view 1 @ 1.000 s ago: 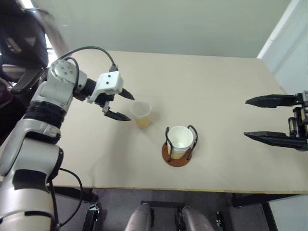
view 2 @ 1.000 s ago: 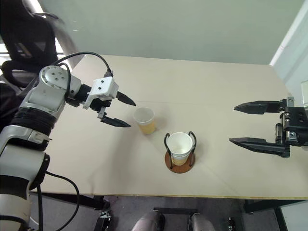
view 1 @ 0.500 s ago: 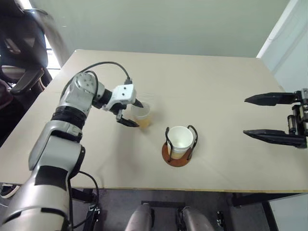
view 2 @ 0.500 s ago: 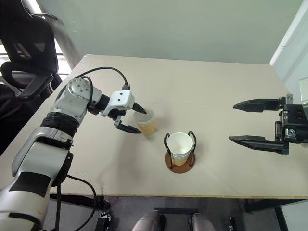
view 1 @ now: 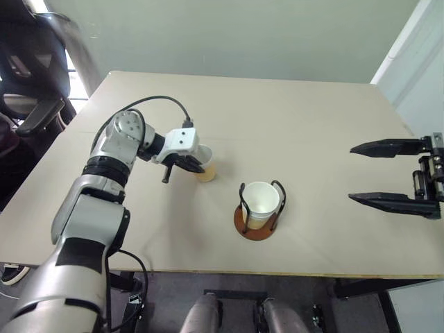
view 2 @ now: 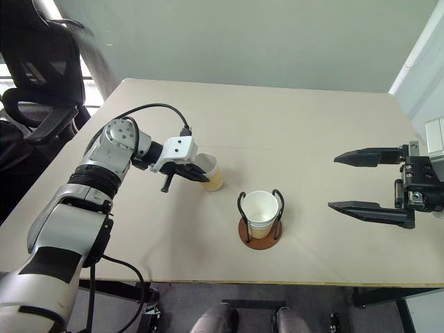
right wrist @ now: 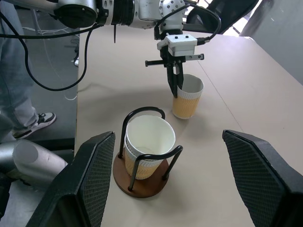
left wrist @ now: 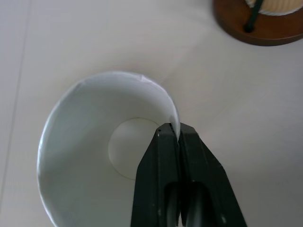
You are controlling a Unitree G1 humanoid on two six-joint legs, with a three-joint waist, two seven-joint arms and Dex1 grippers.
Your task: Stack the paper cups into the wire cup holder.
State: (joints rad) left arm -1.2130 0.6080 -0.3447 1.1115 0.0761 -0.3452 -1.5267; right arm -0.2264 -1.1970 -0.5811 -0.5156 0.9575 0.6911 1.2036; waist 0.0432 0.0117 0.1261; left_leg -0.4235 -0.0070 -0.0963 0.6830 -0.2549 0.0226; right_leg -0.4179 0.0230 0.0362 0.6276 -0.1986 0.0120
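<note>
- Left eye view: the left pincer [view 1: 189,164], left of centre, was clenched on the near wall of a loose paper cup [view 1: 205,166] standing on the desk [view 1: 312,118]. A pinch on one thin wall could crumple the rim or let the cup swing and slip on lifting.
- Left wrist view: both fingers [left wrist: 166,156] met across the white rim, one inside, one outside.
- Right wrist view: the wire cup holder [right wrist: 144,165] already carried nested cups; a tilted approach might snag its wire loops.
- Right eye view: the right pincer [view 2: 371,182] hung released at the right edge, well apart.
</note>
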